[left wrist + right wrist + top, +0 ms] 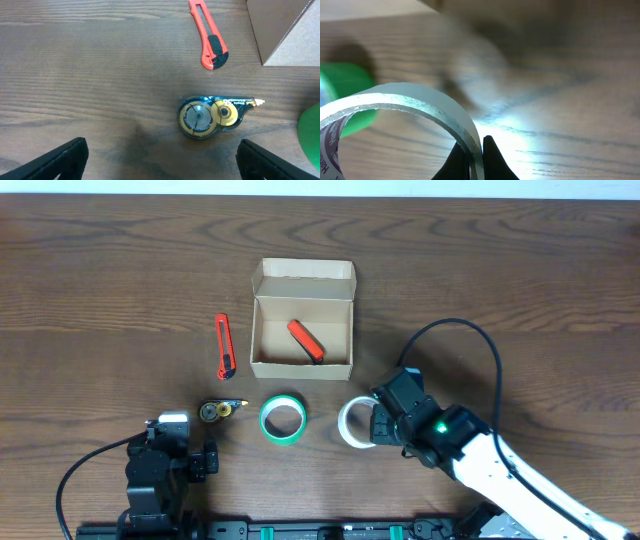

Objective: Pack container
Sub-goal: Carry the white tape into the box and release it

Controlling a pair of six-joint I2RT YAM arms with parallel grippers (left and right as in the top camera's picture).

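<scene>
The tan cardboard container stands open at the table's middle, flap lid back, with a red utility knife inside. My right gripper is shut on the wall of a white tape roll; in the right wrist view the fingers pinch the roll's rim. A green tape roll lies left of it and also shows in the right wrist view. My left gripper is open and empty, near the front edge; its fingers sit below a correction tape dispenser.
A second red utility knife lies left of the box and shows in the left wrist view. The correction tape dispenser lies between it and my left gripper. The box corner shows at upper right.
</scene>
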